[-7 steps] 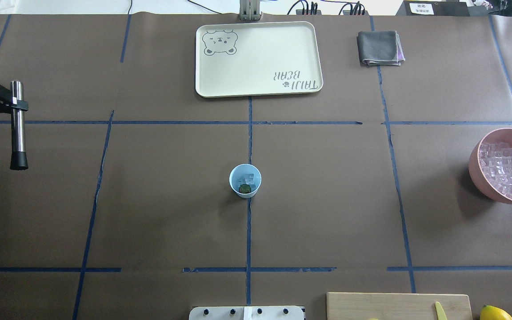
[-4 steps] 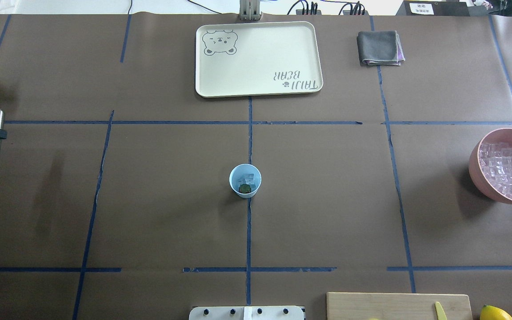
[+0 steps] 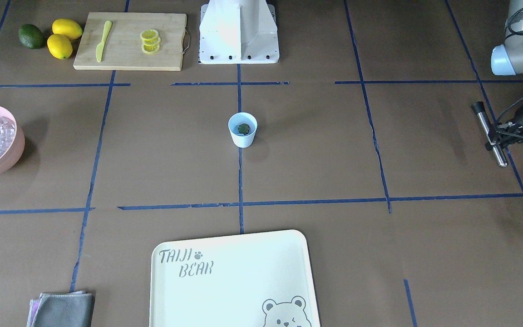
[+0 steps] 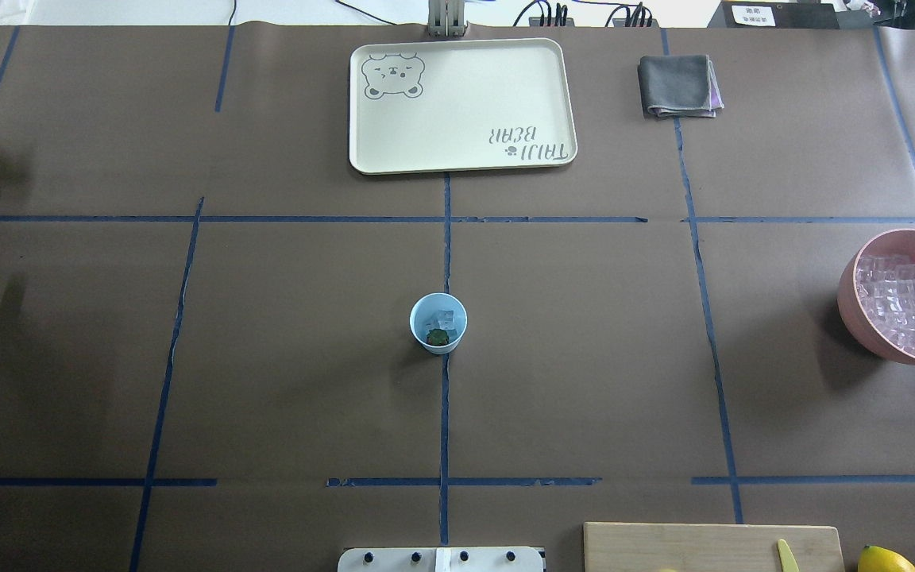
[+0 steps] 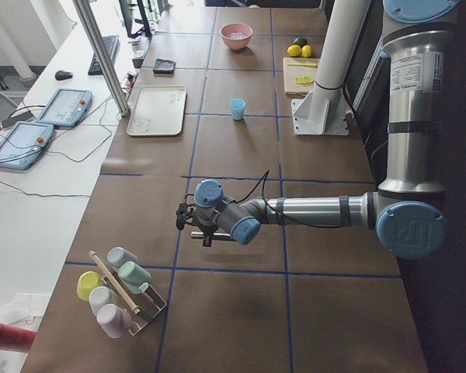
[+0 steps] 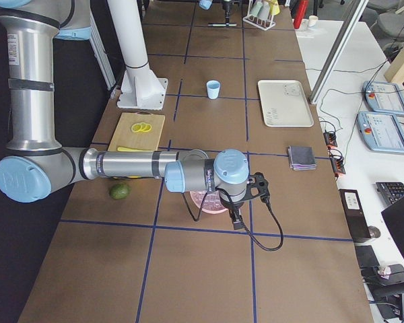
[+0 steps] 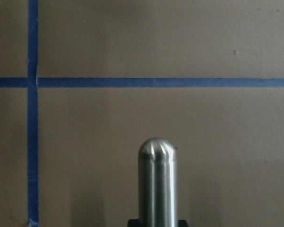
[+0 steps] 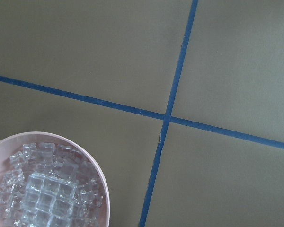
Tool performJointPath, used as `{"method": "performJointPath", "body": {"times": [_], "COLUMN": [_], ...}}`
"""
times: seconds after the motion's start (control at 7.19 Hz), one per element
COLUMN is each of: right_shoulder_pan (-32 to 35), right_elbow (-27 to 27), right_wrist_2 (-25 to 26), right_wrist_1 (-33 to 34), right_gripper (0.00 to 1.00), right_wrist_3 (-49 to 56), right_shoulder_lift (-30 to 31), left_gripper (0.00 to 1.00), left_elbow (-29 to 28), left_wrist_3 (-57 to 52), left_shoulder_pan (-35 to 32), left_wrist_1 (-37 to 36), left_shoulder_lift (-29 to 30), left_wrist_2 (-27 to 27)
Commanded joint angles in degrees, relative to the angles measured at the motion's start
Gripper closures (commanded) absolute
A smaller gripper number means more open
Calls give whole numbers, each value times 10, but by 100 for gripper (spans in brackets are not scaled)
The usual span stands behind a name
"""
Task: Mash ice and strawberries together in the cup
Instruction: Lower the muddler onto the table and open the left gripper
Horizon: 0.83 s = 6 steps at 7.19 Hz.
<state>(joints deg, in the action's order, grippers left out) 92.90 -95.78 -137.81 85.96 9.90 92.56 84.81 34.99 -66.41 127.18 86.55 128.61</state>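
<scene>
Clearly the left end effector is the one to act: it is clamped on a metal rod at the worktop's left end, while the cup stands upright at the worktop's middle, well apart from it, with the ice and the strawberry inside. The rod lies close to level with its black tip toward the robot's edge, so I judge it is to be laid down on the worktop at the left end. The right end effector, empty, though whether open or closed I cannot tell, hangs near the pink bowl at the right end, and the tray sits at the far edge, both off the rod's way down.
</scene>
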Motion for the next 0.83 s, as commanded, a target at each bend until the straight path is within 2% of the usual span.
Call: {"method": "performJointPath", "body": {"times": [0.0, 0.28, 0.42, 0.56, 0.7], "right_shoulder_pan": [0, 0, 0, 0, 0], "right_elbow": [2, 2, 2, 2, 2], "right_wrist_2": [0, 0, 0, 0, 0], "right_wrist_1": [0, 0, 0, 0, 0], "right_gripper": [1, 1, 1, 1, 1], "right_wrist_3": [-1, -1, -1, -1, 0], "right_shoulder_lift": [-2, -3, -3, -3, -3], "left_gripper": [100, 97, 82, 35, 0], "left_elbow": [-9, -9, -9, -10, -11], "left_wrist_3": [-5, -5, -5, -5, -5], "left_shoulder_pan": [11, 22, 25, 32, 36], "left_wrist_1": [-7, -7, -7, -7, -4], "left_shoulder_lift": [1, 0, 0, 0, -1], "left_wrist_2": [-16, -27, -27, -27, -39]}}
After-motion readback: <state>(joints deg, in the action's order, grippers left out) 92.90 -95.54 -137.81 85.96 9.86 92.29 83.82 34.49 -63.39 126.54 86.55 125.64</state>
